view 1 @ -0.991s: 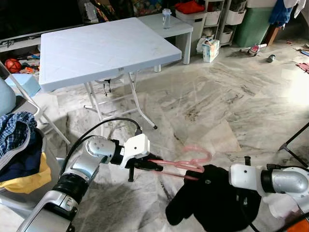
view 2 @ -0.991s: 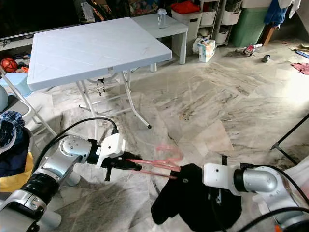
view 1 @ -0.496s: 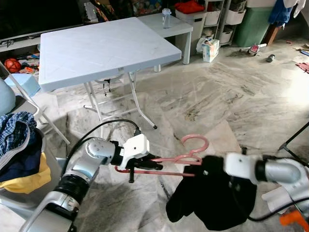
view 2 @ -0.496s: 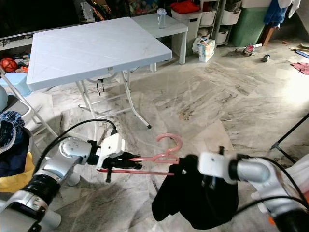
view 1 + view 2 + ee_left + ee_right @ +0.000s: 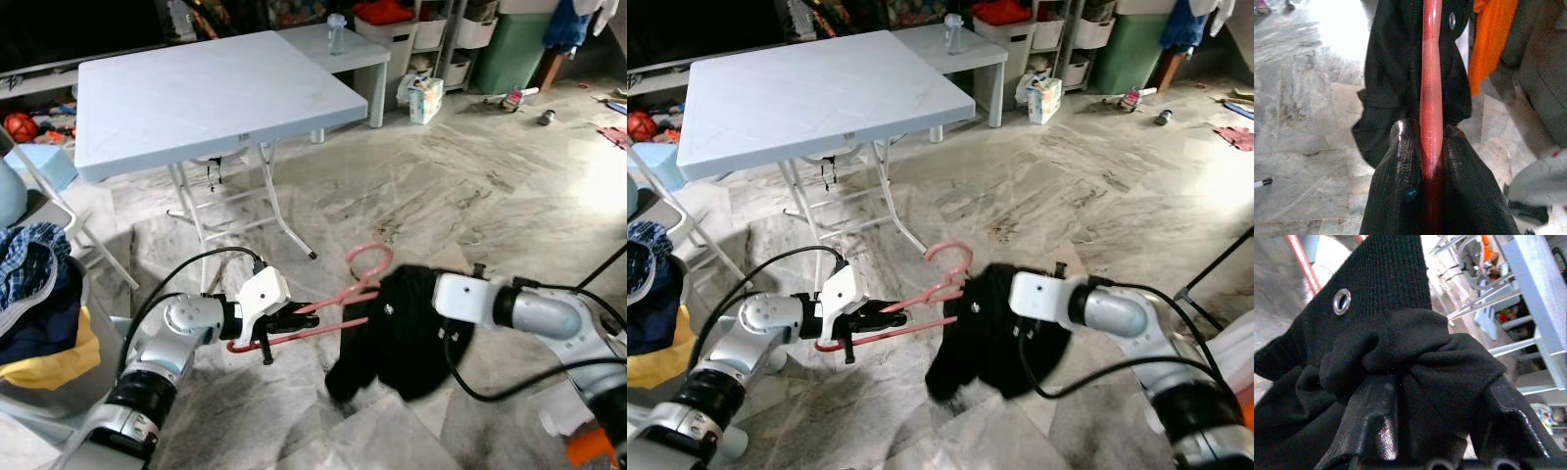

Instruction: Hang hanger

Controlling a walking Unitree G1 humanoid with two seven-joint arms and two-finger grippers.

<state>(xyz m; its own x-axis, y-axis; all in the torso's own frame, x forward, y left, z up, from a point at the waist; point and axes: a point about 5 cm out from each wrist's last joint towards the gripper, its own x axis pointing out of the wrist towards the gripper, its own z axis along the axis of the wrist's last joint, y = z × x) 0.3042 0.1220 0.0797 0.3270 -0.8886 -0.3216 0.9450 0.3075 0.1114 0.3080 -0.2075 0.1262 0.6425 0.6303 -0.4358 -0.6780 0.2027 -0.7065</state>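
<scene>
Pink plastic hanger [image 5: 323,305] held level above the marble floor while a black knit garment [image 5: 392,328] goes on.
Left gripper [image 5: 297,315] pinches its bar to steady it; right gripper [image 5: 1425,431] clamps bunched fabric, feeding it over the hanger's end.

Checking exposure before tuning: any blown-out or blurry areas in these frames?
Left eye view: glare washes out the marble floor at far right, the moving black garment blurred. Left wrist view: overexposed floor patch up top; pink hanger and fingers soft, too close. Right wrist view: black garment sharp, background bright and blurred.
</scene>
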